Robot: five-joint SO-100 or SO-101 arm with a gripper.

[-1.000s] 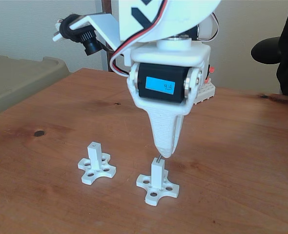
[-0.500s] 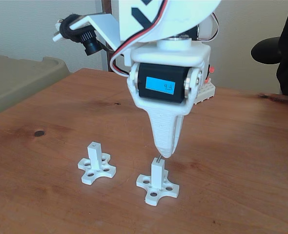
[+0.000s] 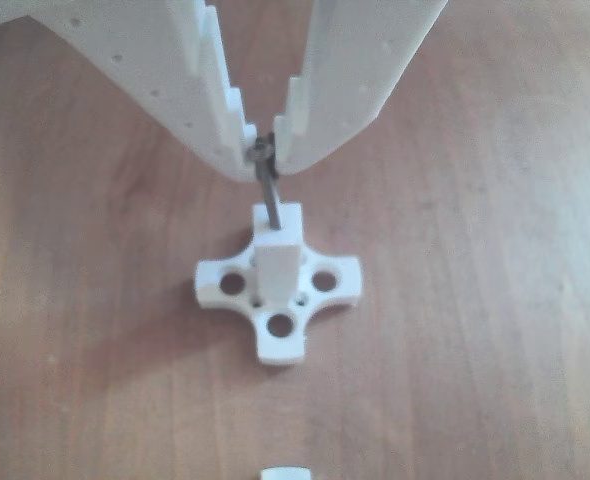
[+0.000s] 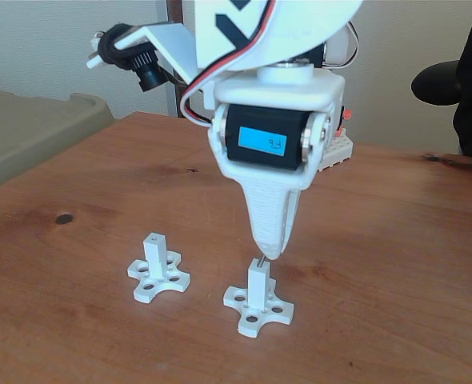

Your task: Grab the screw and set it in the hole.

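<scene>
The screw (image 3: pixel 266 190) hangs nearly upright from the gripper (image 3: pixel 263 152), fingertips pinched on its head, its tip at (perhaps just inside) the hole (image 3: pixel 275 213) directly below. A second post (image 4: pixel 157 270) stands apart; bare table (image 4: pixel 396 264) surrounds both.

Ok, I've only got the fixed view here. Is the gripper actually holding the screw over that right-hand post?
Observer: Yes. In the other view the gripper pinches the screw by its head, between its toothed tips.
Operator: Is the tip on the post?
Observer: The tip meets the end face of the post, roughly mid-face. I cannot tell how far in it has gone.
Operator: Is it straight?
Observer: Not quite. In that view the shaft leans slightly, with the head left of the tip.
</scene>
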